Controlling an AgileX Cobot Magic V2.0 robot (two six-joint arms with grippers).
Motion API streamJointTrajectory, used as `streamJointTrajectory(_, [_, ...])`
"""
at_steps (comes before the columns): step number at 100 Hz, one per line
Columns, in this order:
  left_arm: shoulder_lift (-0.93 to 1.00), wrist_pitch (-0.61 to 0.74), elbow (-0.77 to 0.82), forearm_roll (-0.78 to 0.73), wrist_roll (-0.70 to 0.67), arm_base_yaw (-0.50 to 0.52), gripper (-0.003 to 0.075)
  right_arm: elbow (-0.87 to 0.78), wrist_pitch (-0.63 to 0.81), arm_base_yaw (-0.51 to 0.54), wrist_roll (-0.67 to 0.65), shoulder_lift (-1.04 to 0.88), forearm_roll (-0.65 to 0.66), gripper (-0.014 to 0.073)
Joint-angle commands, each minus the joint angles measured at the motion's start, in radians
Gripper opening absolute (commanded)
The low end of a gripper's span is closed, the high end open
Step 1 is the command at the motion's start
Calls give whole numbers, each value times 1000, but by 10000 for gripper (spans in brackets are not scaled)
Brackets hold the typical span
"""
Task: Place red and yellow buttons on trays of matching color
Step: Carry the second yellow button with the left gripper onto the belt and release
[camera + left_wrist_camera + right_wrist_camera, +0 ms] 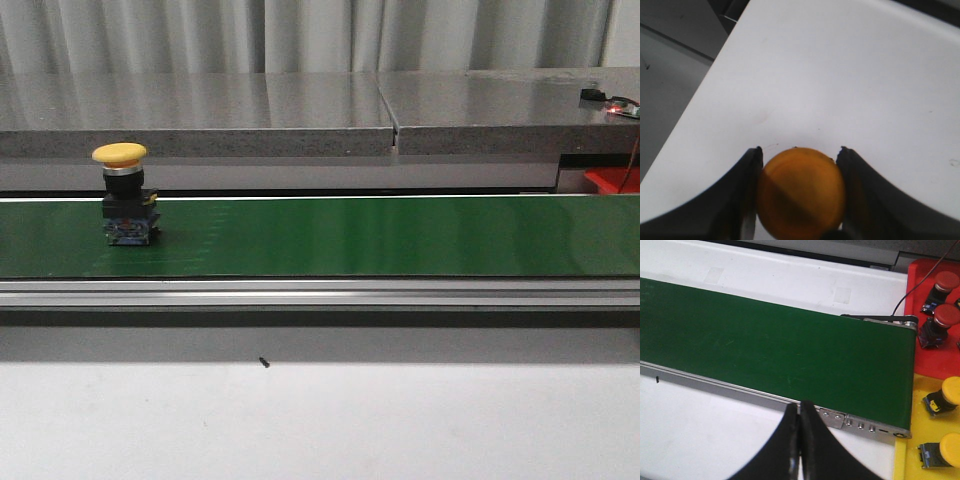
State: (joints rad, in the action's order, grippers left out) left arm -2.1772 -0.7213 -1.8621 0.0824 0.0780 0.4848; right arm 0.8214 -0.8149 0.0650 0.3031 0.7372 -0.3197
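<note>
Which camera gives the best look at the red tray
The right wrist view: the red tray sits past the belt's end, holding red buttons. The front view catches only a red corner at the right edge. The left wrist view shows none of it.

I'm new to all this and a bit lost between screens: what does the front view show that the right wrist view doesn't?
Only the front view shows a yellow button standing upright on the belt. Only the right wrist view shows the red tray with two red buttons, the yellow tray with two yellow ones, and the right gripper, shut and empty. Both share the green conveyor belt.
</note>
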Motion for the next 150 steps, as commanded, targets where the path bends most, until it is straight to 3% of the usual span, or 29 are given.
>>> streamJointTrajectory(1, [117,-7,-31,43,-7,-5,71,24,56,1,3,-4,-14,-69])
streamJointTrajectory(19, [203,-125,-25,52,1,-39,71,24,56,1,3,-4,-14,-69])
streamJointTrajectory(38, [319,-142,69,61,13,-110,71,24,56,1,3,-4,-14,-69])
streamJointTrajectory(74, [527,-78,349,62,20,-244,71,24,56,1,3,-4,-14,-69])
streamJointTrajectory(119, [545,-24,547,89,20,-285,71,24,56,1,3,-4,-14,-69])
streamJointTrajectory(150, [545,17,596,93,48,-287,88,24,56,1,3,-4,-14,-69])
